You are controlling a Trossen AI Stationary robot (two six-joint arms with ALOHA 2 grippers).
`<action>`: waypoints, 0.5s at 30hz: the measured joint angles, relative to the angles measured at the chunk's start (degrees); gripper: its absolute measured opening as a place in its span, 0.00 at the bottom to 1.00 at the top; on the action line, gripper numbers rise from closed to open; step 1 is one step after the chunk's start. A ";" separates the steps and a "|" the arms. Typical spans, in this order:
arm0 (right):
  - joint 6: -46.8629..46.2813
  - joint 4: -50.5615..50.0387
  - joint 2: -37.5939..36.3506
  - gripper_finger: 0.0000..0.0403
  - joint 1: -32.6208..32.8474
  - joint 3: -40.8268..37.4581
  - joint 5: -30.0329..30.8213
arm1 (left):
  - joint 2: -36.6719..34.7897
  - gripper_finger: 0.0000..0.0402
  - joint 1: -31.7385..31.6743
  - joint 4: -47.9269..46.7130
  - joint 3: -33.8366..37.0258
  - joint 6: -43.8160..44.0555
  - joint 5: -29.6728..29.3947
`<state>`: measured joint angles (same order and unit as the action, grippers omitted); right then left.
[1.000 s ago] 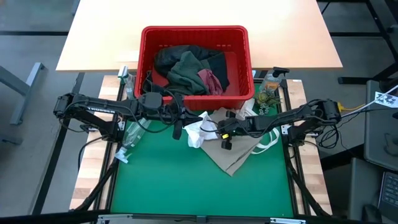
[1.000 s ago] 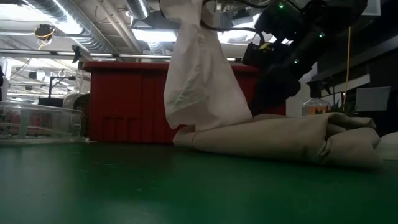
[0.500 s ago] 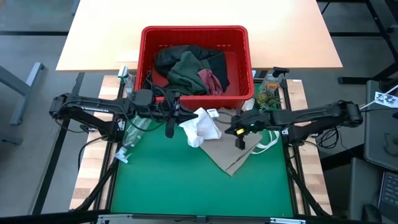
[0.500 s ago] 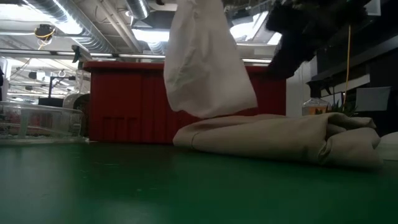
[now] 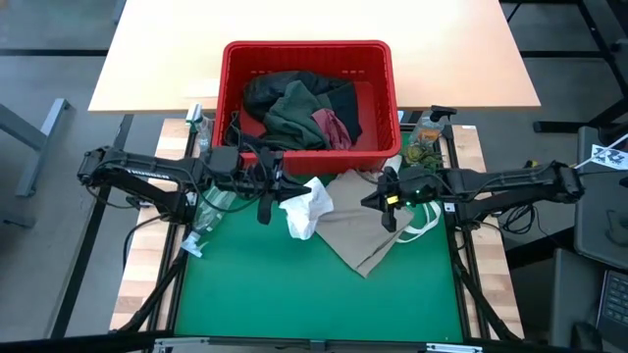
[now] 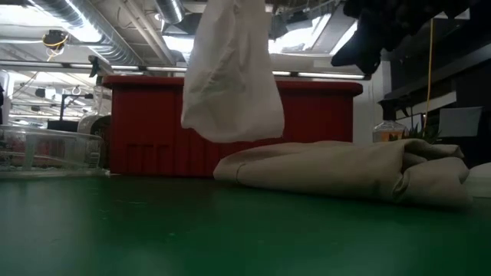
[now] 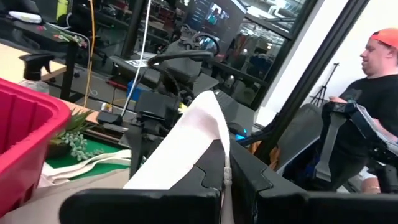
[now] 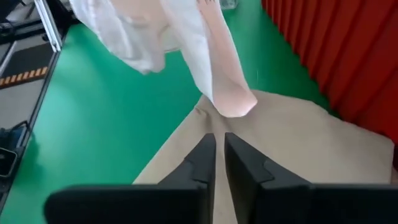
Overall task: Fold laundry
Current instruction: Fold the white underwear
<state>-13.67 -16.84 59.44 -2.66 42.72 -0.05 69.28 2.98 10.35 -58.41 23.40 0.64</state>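
Note:
A white garment hangs from my left gripper, which is shut on it above the green mat's far middle; in the low view the white garment clears everything beneath. A tan garment lies crumpled on the mat, its underside flat on it. My right gripper hovers above the tan garment's right part. In its wrist view my right gripper has its fingers nearly together and empty. More laundry fills the red basket. My left gripper pinches a bunched upper part of the white garment between its two fingers. The fingers lie level and come from the table's left. The garment hangs slack below them, lifted clear of the tan garment and the mat.
The red basket stands at the mat's far edge. A clear plastic bottle lies at the mat's left edge. A spray bottle and a small plant stand at the far right. A person sits beyond the table.
My right gripper has risen from the tan garment and drawn back toward the table's right edge. My left gripper has carried the white garment a little up and toward the left. Its lower end, which rested on the tan garment, now hangs clear.

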 joint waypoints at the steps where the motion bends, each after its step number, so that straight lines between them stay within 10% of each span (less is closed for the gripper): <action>1: 0.02 0.31 0.47 0.11 0.00 0.00 0.00 | 0.00 0.01 0.22 -0.02 0.00 0.00 0.02; 15: 2.47 6.24 10.93 0.46 0.00 0.00 -0.24 | 0.00 0.01 2.52 0.25 0.00 0.00 0.04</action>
<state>-11.20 -10.60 70.37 -2.66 42.72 -0.30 69.28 5.50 10.60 -58.41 23.40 0.69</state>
